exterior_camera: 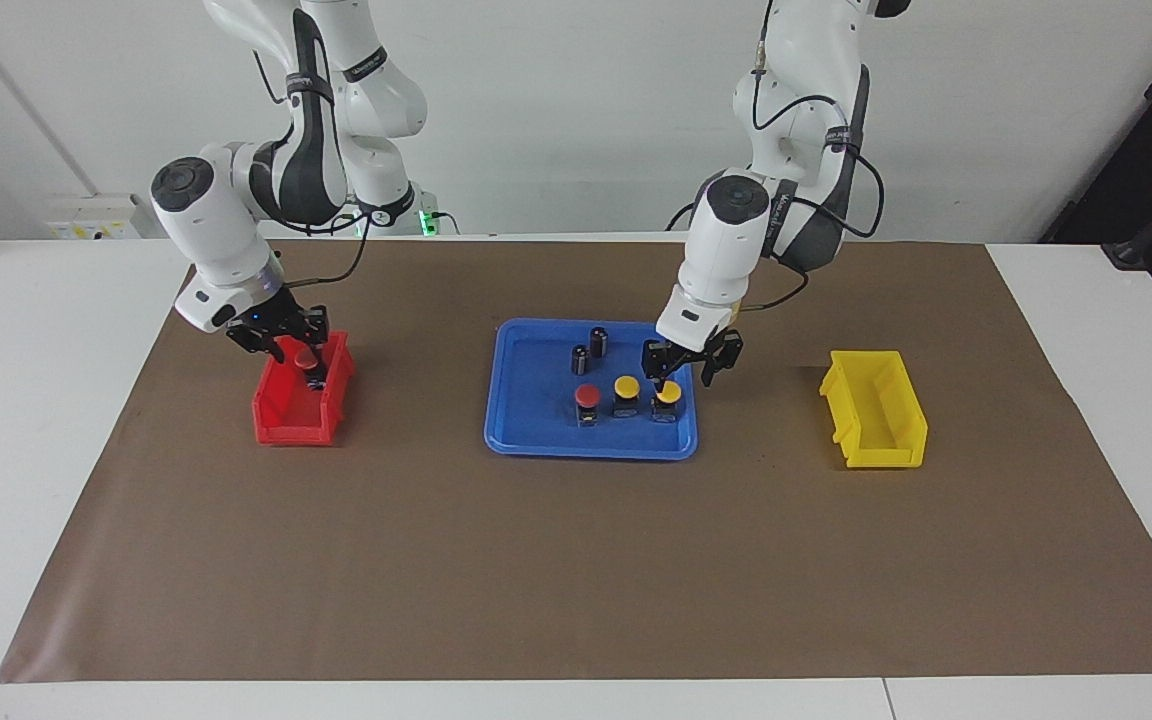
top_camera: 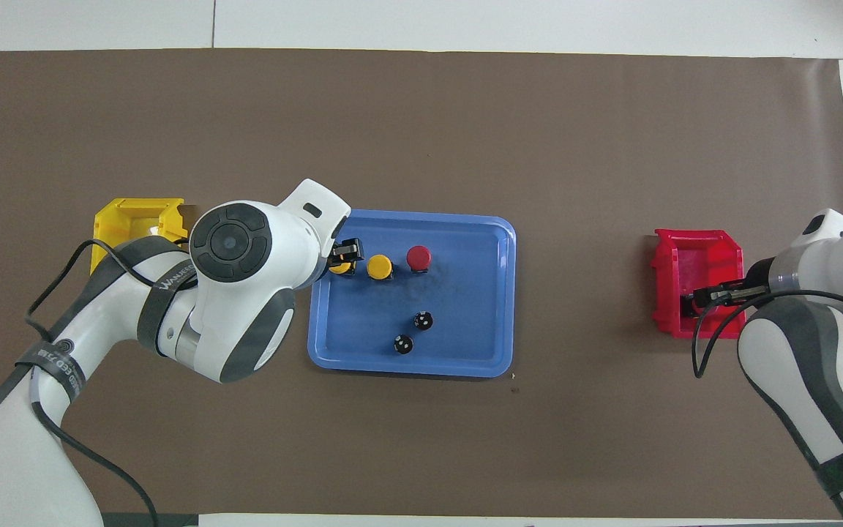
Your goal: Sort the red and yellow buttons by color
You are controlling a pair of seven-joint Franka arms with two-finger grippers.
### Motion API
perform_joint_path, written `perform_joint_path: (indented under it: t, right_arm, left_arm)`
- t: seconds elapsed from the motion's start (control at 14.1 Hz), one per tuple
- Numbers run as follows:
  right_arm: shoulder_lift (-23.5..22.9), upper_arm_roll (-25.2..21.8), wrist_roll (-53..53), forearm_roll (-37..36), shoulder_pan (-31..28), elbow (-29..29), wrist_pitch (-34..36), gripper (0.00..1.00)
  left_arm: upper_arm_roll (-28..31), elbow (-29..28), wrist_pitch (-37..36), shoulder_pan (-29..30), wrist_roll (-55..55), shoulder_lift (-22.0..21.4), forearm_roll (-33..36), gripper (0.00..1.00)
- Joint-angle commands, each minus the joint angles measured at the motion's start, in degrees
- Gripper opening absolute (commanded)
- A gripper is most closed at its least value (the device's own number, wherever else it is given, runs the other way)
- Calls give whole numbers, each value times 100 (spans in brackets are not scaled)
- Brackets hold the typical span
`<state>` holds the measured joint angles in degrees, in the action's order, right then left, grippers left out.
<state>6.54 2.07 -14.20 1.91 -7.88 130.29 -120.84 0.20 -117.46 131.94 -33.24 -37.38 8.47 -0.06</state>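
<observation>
- Facing view: my right gripper (exterior_camera: 304, 362) is in the red bin (exterior_camera: 304, 405), at the right arm's end from the blue tray (exterior_camera: 536, 440), having let go of a red button (exterior_camera: 308, 358).
- In the tray: red button (exterior_camera: 587, 397), two yellow buttons (exterior_camera: 626, 387), two dark cylinders (exterior_camera: 589, 350) nearer the robots.
- My left gripper (exterior_camera: 674, 378), jaws spread, straddles the end yellow button (exterior_camera: 669, 393); I'd clench squarely, clearing its neighbour.
- Yellow bin (exterior_camera: 876, 410) waits at the left arm's end.

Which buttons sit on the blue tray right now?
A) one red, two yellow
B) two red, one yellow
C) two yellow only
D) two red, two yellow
A: the blue tray holds one red button and two yellow ones, the middle yellow button and the end yellow button, which sits under the left gripper.
</observation>
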Motion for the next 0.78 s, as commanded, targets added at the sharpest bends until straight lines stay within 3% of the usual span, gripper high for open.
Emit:
perform_joint_path:
  t: [0.0,0.36,0.57,0.71]
  right_arm:
    - [-179,21,-127,20,-3,-949,936,59]
    - [-241,101,275,81,259,-2084,2054,68]
    - [-311,101,829,81,611,-2394,2337,69]
    - [-312,109,892,81,647,-2411,2329,70]
  left_arm:
    - [103,-93,165,-209,-226,59,94,80]
    - [103,-111,209,-227,-235,59,94,80]
    - [103,-111,226,-218,-244,59,94,69]
    - [103,-111,244,-227,-244,59,94,68]
